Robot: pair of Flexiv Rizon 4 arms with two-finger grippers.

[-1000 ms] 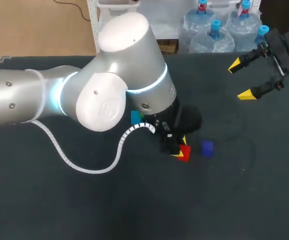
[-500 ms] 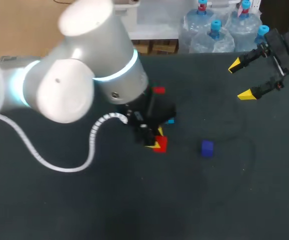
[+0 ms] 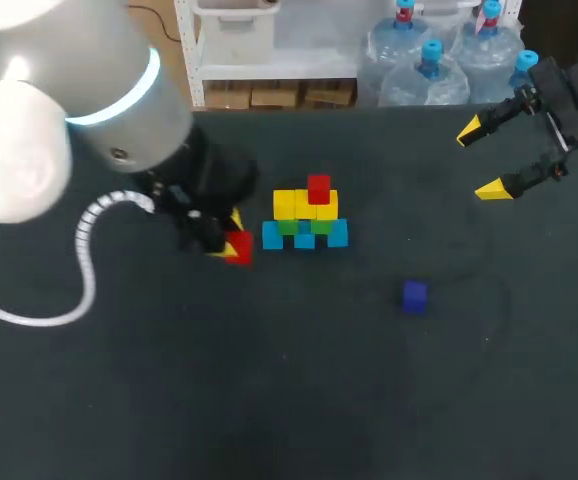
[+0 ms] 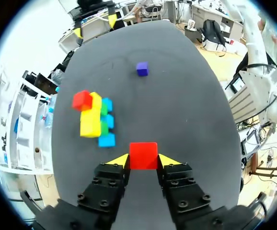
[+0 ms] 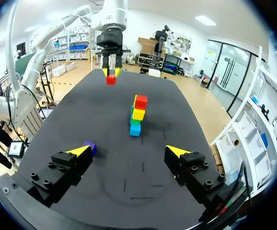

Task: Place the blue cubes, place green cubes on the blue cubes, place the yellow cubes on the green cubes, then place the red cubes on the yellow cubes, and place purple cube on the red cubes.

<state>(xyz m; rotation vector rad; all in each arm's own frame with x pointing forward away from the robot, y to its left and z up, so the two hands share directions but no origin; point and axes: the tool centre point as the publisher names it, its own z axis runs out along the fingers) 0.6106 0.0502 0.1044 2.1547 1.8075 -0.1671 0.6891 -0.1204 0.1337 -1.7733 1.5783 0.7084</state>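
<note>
Two red cubes in view. The held red cube [image 4: 143, 155] is clamped between the yellow tips of the left gripper [image 4: 144, 161], one finger pressing each side. The top red cube [image 3: 318, 188] sits on the stack [image 5: 137, 115].

Count, from the head view:
- blue cubes [image 3: 272, 237]: three, in a row on the table [image 3: 369, 400], forming the bottom layer.
- green cubes [image 3: 289, 228]: two, on the blue row.
- yellow cubes [image 3: 285, 204]: three, side by side on the green.
- red: one on the yellow layer, towards its right half; one in the left gripper.
- purple cube [image 3: 415, 295]: one, alone on the table, well apart from the stack, to its right and nearer the robot.

Position: the held red cube is near the stack on its left side, not touching it. It is well above the table.

Obstructions: the left arm [image 3: 59, 120] covers much of the table's left part in the head view, but it leaves the stack in plain sight. Nothing lies between the held cube and the stack.

Right gripper [image 3: 482, 160]: at the far right of the table, fingers wide apart and holding nothing. The purple cube lies beside one finger in its wrist view.
</note>
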